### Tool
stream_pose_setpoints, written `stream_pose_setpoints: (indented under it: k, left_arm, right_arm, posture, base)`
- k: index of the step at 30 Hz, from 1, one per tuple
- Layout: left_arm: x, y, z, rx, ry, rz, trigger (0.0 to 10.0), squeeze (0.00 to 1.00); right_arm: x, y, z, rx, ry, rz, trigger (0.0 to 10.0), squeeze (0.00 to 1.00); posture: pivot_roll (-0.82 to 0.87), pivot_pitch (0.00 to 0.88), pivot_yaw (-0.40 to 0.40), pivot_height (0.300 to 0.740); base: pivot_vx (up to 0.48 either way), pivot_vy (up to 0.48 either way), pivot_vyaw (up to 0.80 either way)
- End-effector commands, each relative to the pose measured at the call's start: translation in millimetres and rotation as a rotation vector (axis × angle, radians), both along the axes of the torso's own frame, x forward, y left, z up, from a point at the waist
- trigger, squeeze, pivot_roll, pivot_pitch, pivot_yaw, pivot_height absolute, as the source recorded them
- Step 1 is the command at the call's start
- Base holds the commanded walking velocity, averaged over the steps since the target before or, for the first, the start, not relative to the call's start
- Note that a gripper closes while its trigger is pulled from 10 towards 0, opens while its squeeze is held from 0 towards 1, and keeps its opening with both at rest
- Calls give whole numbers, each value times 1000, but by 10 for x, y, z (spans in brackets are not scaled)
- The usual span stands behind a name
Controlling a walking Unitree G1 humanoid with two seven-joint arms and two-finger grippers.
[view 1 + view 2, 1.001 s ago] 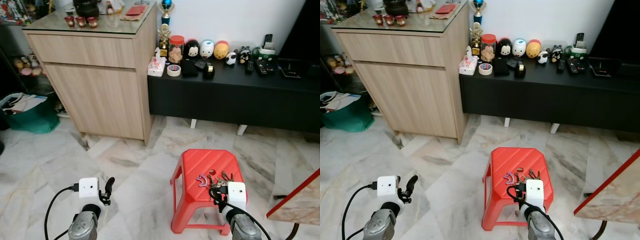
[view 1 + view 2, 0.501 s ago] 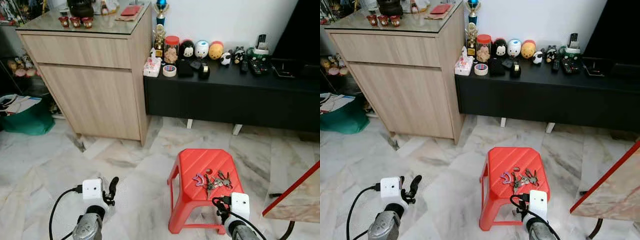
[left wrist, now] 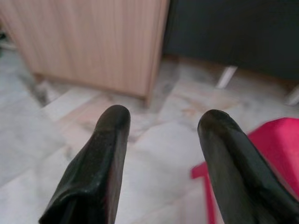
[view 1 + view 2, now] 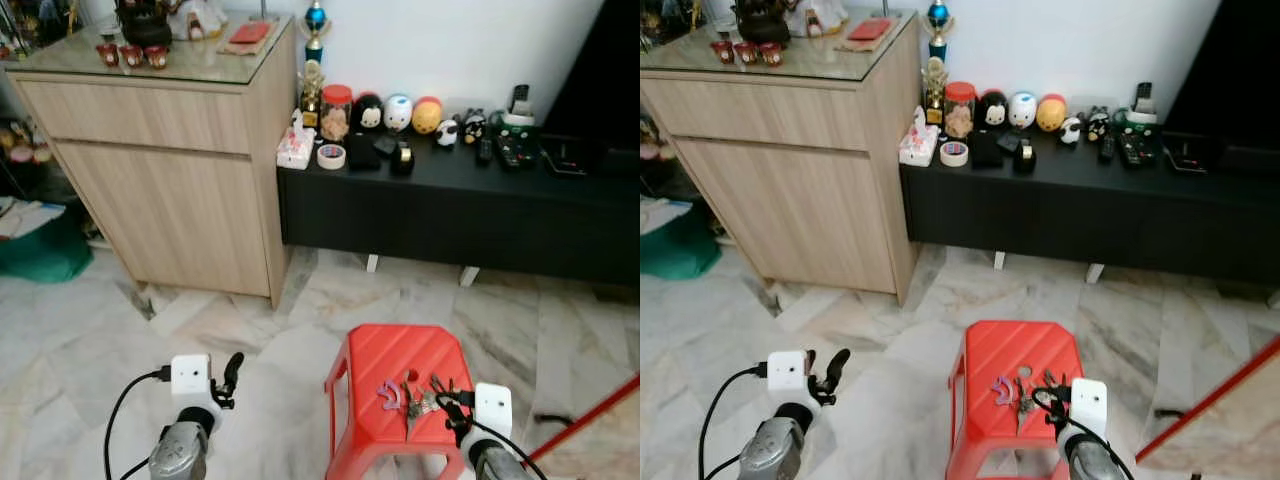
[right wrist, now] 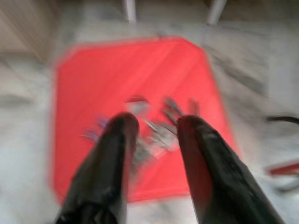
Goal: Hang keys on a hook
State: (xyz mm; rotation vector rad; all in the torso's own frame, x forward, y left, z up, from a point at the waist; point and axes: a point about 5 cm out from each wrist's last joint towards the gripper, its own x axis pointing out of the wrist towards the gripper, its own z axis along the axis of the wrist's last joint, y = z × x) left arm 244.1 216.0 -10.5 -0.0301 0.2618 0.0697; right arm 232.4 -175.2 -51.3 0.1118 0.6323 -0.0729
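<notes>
Nothing of the job looks done yet — the keys (image 4: pixel 418 394) lie loose on the red stool (image 4: pixel 400 362), toward its 5 o'clock corner, and I can make out no hook. Picking up and hanging both remain. Right gripper (image 5: pixel 156 123) hovers just above the bunch, fingers parted, holding nothing. Left gripper (image 3: pixel 161 119) — spread wide and empty — hangs over the marble floor (image 4: pixel 90 330).

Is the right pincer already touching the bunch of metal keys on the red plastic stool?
Cannot tell. In the blurred right wrist view, the open right pincer overlaps the bunch of metal keys on the red plastic stool.
</notes>
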Motion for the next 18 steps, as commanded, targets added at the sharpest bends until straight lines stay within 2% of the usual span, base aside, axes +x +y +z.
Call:
stream_pose_setpoints:
  k: [1,15,18]
  left_arm:
    - [42,-98,0,-25,0,-13,10000,0]
    - [19,-93,-38,-26,25,-6,10000,0]
    - [26,-78,-24,-30,13,3,10000,0]
  right_arm:
    - [-104,-131,-56,-17,35,-26,10000,0]
    - [22,-53,37,-45,-31,101,10000,0]
    - [56,-71,74,-89,-57,126,10000,0]
  posture:
    - [-49,13,-59,740]
    - [-48,17,-67,740]
    - [-50,18,-67,740]
  base:
    - [0,0,0]
    - [0,0,0]
    - [0,0,0]
